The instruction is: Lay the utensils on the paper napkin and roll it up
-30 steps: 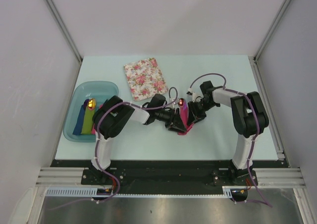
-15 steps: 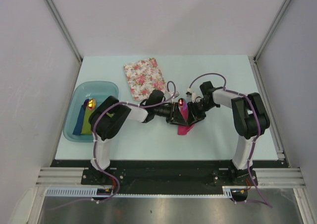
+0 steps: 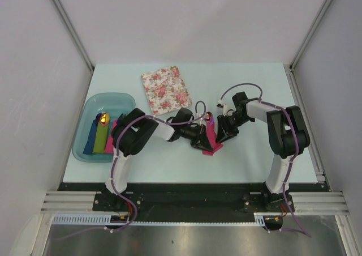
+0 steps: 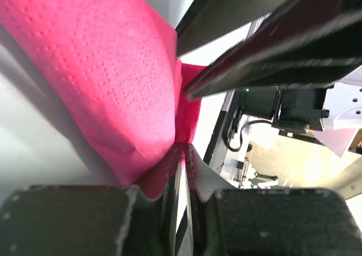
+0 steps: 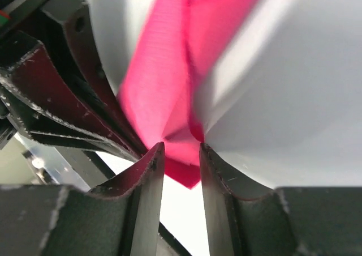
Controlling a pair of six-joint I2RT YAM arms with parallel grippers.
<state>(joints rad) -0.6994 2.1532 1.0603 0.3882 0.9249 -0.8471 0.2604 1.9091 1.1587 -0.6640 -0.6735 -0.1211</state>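
- What was the left gripper (image 4: 182, 149) doing?
- Its 2 fingers were pressed almost together, pinching a thin edge of the paper napkin (image 4: 102, 69). The napkin bulged away from them as a pink, embossed fold.
- And the right gripper (image 5: 181, 149)?
- Its jaws stood a little apart, with a folded corner of the same napkin lying in the gap. I could not tell whether it was really gripping.
- Where was the napkin?
- From above, it was near the middle of the table (image 3: 254, 92), between the 2 grippers and gathered into a narrow strip. A spoon (image 3: 209, 118) showed its red-orange bowl at the strip's far end.
- And further out?
- A floral napkin (image 3: 166, 89) lay flat beyond the left arm, apart from the strip. At the table's left side, a teal tub (image 3: 113, 99) held a blue roll (image 3: 91, 138) and a green roll (image 3: 101, 138) side by side. Another red-orange glint showed at their far ends.
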